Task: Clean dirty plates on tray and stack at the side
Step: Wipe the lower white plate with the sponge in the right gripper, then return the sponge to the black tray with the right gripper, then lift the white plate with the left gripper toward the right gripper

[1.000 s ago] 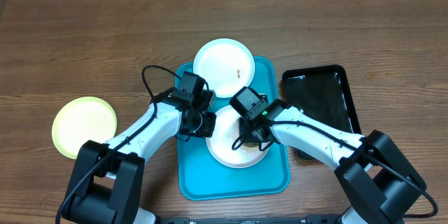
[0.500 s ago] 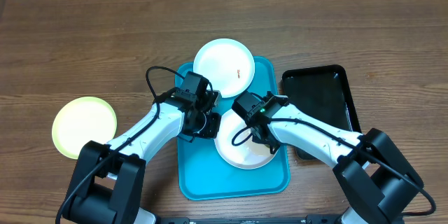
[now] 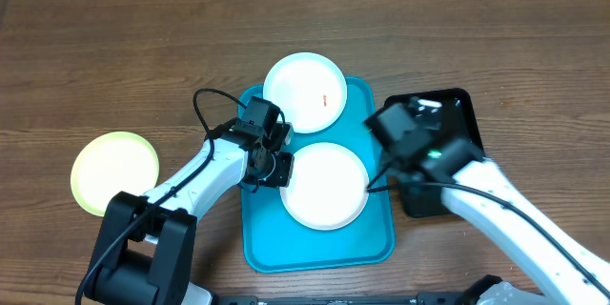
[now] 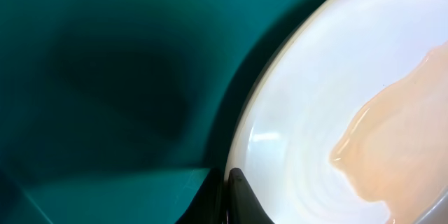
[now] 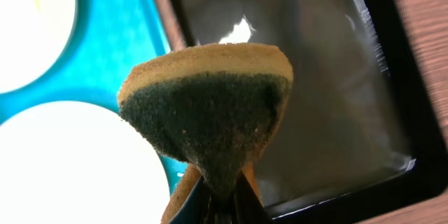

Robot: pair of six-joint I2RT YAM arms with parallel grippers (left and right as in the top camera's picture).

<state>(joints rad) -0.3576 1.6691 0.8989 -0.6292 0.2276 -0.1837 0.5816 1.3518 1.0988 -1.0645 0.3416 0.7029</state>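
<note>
— While my left gripper [image 3: 276, 167] is closed down on the left rim of the near white plate [image 3: 326, 185], my right gripper [image 5: 220, 203] is clamped on the sponge [image 5: 206, 105] and hangs over the seam between the turquoise tray [image 3: 319, 248] and the black tray [image 5: 315, 77].

— Where do the plates stand?

— Near white plate: flat inside the turquoise tray, no speck that I can find from overhead. Far white plate [image 3: 303, 81]: overlapping the tray's far rim, touching or nearly touching the near one, with a small red speck [image 3: 324, 98] right of its centre. Yellow-green plate [image 3: 114, 172]: alone on the table [image 3: 143, 48], well apart to the left.

— So which step is in hand?

— As I judge it, the near plate is wiped and ready to go to the side, and the sponge is being kept clear of it.

— How is that done well?

— Keep the sponge pinch firm, since only its narrow end sits between my jaws and the wide end hangs free. Then let it go into the black tray, so nothing brushes the plate's face. With the left, tip the rim up just enough to clear the tray wall before travelling, then lower the plate centred on the yellow-green one; a thin rim grip could let it swing or slip if rushed.
</note>
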